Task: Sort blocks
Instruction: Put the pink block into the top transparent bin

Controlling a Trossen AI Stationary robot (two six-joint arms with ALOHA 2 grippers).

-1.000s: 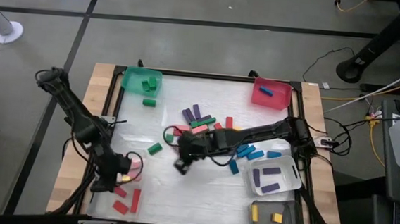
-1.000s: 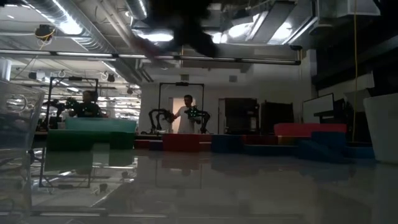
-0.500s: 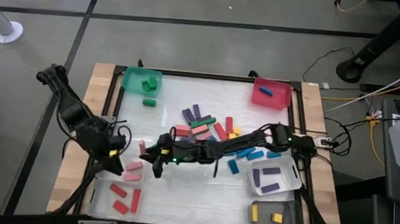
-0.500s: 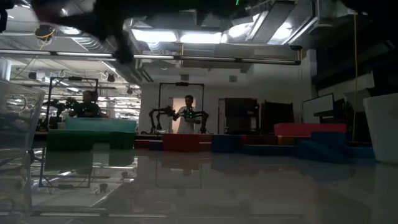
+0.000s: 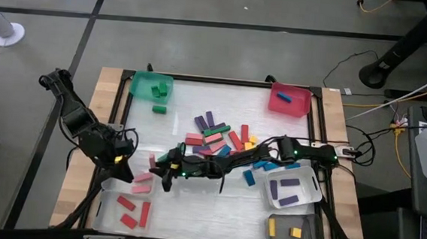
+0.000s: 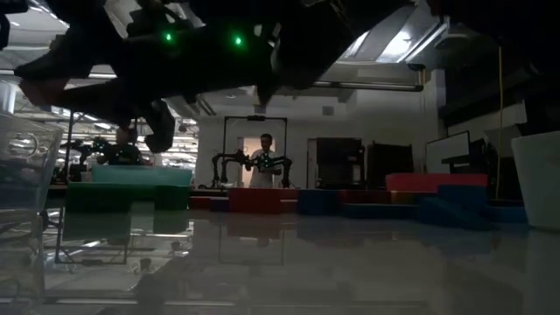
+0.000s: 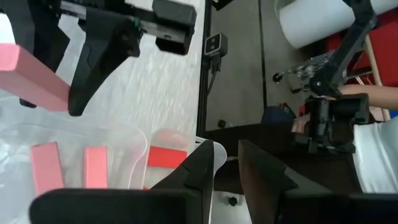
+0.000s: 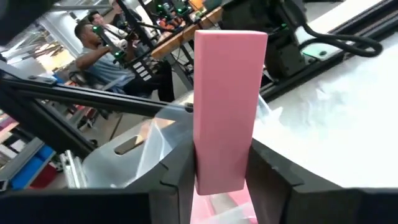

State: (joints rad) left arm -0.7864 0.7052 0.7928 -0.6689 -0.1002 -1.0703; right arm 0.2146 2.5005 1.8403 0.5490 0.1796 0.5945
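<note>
A pink block (image 8: pixel 227 93) stands between the fingers of my right gripper (image 5: pixel 156 164), which reaches across the table to just beyond the far end of the clear bin (image 5: pixel 109 216) at the near left. That bin holds pink blocks, and another clear bin next to it holds red blocks (image 5: pixel 130 210). My left gripper (image 7: pixel 227 155) hangs beside the bin near the table's left edge (image 5: pixel 123 170), a narrow gap between its fingers and nothing in it. Several loose blocks (image 5: pixel 216 135) lie in a pile mid-table. My right gripper pinches the pink block between its two fingers (image 8: pixel 177 174) on two opposite long faces, near one end (image 8: pixel 227 171). The fingers come almost level from the table's right. The rest of the block sticks out past the fingertips, lifted clear of table and bin.
A green bin (image 5: pixel 152 85) stands at the far left and a red bin (image 5: pixel 289 98) at the far right. At the near right are a clear bin with purple blocks (image 5: pixel 290 189) and a grey bin with yellow blocks (image 5: pixel 290 230). People stand in the room behind.
My right gripper has carried the pink block from mid-table toward the left edge and sunk, tipping to nearly level. My left gripper has drawn back from over the clear bin toward the far side and risen a little.
</note>
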